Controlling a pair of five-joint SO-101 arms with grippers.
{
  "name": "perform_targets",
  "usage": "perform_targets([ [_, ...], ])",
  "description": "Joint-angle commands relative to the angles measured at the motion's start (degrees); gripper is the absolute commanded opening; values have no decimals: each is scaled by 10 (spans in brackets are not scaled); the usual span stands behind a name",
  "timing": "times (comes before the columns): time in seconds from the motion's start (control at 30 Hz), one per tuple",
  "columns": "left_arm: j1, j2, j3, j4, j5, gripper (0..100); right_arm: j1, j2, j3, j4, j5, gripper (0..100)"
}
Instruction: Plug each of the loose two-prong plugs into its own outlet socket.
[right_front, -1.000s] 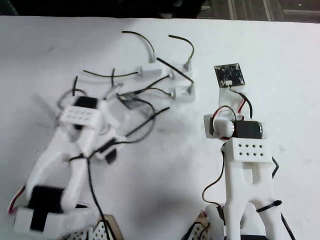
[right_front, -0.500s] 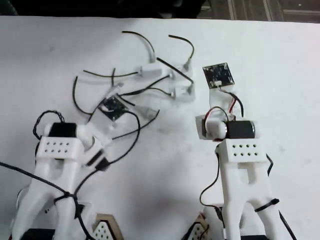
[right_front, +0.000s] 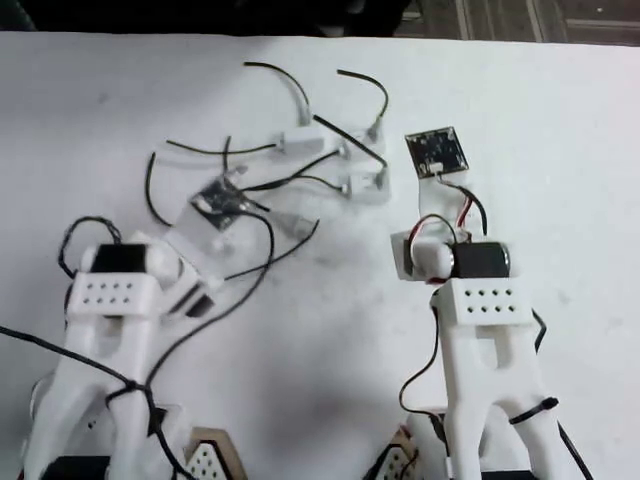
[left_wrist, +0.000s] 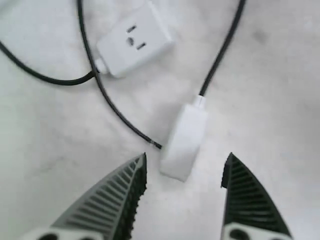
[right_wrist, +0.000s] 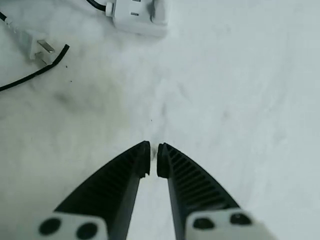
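In the left wrist view my left gripper (left_wrist: 185, 161) is open just above the table. A loose white plug (left_wrist: 184, 141) on a black cord lies between its fingertips, untouched by either. Beyond it a white outlet socket (left_wrist: 134, 41) faces up with two slots. My right gripper (right_wrist: 153, 154) is shut on nothing over bare table. Farther off lie a small two-prong plug (right_wrist: 39, 47) and a white socket block (right_wrist: 136, 14). The high view shows the plug (right_front: 294, 222), two socket blocks (right_front: 300, 140) (right_front: 366, 187) and another plug (right_front: 375, 128) among black cords.
Black cords (right_front: 260, 260) loop across the white table (right_front: 560, 120) between the two arms. The left arm (right_front: 110, 300) stands at the near left, the right arm (right_front: 490, 310) at the near right. A brown perforated piece (right_front: 205, 455) sits at the front edge.
The left arm has drawn back toward the near left and its wrist now points at the plug. The right arm shifted slightly left a second ago, then held still.
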Motion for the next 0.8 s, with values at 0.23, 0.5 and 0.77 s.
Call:
perform_targets([
  [0.23, -74, 225, -176, 29, -38, 247, -1, -21, 0, -2, 5, 39],
  [0.5, -26, 235, -136, 61, -44, 225, -2, -18, 0, -2, 5, 39],
  [0.77, 22, 121, -62, 62, -38, 229, 0, -17, 1, -10, 5, 39],
])
